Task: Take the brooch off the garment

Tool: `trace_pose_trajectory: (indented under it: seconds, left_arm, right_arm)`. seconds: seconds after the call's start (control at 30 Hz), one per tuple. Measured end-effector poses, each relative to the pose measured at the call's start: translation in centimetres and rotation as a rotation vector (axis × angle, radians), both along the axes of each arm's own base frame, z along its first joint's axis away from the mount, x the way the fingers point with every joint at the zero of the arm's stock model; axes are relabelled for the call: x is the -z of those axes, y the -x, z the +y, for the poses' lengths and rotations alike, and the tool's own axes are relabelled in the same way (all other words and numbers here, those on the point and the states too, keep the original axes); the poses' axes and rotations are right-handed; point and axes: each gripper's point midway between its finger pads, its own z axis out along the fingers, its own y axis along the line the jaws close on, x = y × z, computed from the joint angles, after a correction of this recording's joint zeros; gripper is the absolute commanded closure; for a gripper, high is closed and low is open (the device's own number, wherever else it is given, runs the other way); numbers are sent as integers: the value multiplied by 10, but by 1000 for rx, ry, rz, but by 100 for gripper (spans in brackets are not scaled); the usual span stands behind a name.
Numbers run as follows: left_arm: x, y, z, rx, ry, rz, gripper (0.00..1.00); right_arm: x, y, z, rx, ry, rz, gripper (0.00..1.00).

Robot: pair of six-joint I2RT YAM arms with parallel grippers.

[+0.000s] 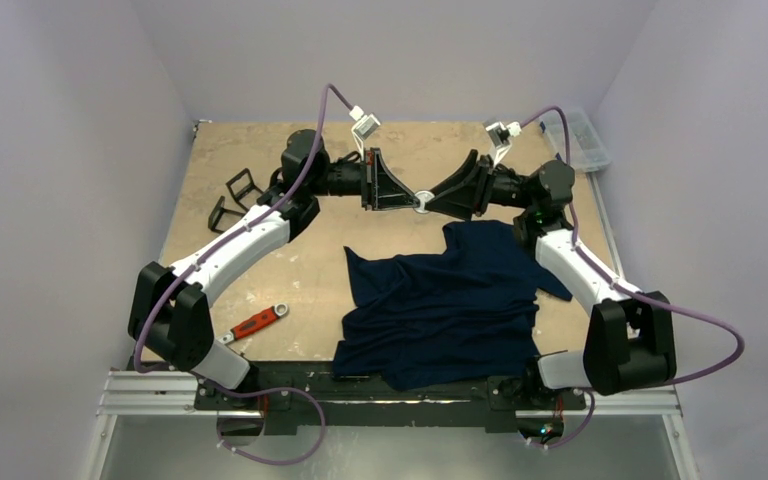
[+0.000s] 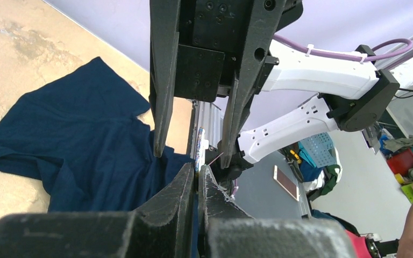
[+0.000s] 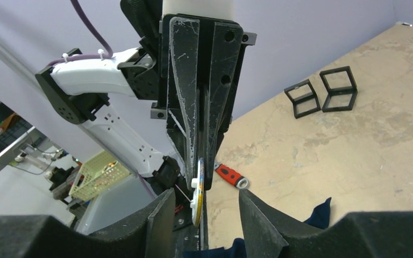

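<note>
**Brooch held in the air, off the shirt**

The two arms meet tip to tip over the far half of the bench [image 1: 300, 280]. The left gripper [image 1: 413, 200] is closed tight on the brooch [image 1: 422, 203], a thin round disc with a pale rim that the right wrist view shows edge-on. The brooch hangs above the bare bench, just beyond the far edge of the garment [image 1: 440, 300] and not touching it.

The right gripper [image 3: 205, 194] is spread wide. Its fingers [image 3: 161, 215] stand to either side of the disc and of the left gripper's tips, and hold nothing.

The garment, a dark navy T-shirt, lies rumpled on the near right part of the bench. Its near hem hangs over the front rail between the arm bases, and one sleeve lies against the right arm.

Two black wire frames [image 1: 232, 200] stand at the far left, beside the left arm. A red-handled tool [image 1: 255, 322] lies near the left base, well apart from the garment. A clear plastic box [image 1: 585, 140] sits at the far right corner.
</note>
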Motion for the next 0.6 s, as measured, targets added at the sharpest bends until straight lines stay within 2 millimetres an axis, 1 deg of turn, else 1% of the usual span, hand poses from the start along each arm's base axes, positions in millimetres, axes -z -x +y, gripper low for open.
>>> trace_pose_trajectory:
  seconds: [0.4, 0.53, 0.6]
  left_arm:
    - [0, 0, 0, -1, -1, 1, 100]
    - [1, -1, 0, -9, -3, 5, 100]
    - [2, -2, 0, -13, -5, 7, 100]
  right_arm:
    - [8, -4, 1, 21, 43, -19, 54]
    - [8, -7, 1, 35, 41, -12, 53]
    - [8, -7, 1, 39, 40, -12, 51]
